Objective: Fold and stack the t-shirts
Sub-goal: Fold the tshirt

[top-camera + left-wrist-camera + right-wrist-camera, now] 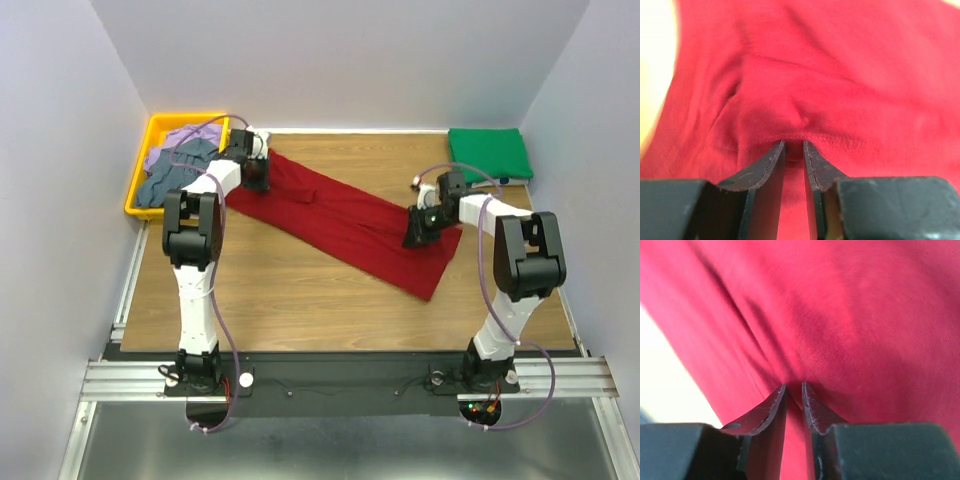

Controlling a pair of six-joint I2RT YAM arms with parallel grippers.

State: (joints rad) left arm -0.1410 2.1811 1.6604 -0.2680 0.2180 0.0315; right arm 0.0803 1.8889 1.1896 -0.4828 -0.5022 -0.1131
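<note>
While fingers (767, 169) pinch it, red t-shirt (340, 225), outstretched

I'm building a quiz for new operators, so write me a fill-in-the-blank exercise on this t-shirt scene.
1. The end of the dark red t-shirt nearest the yellow tray is pinched in the fingers of the ___ arm.
2. The right gripper has its fingers shut on cloth coloured dark ___.
3. The folded green t-shirt lies at the far ___ corner of the table.
4. The lavender-purple t-shirt and grey-blue t-shirt lie in the yellow ___.
Missing words: left; red; right; tray.
</note>
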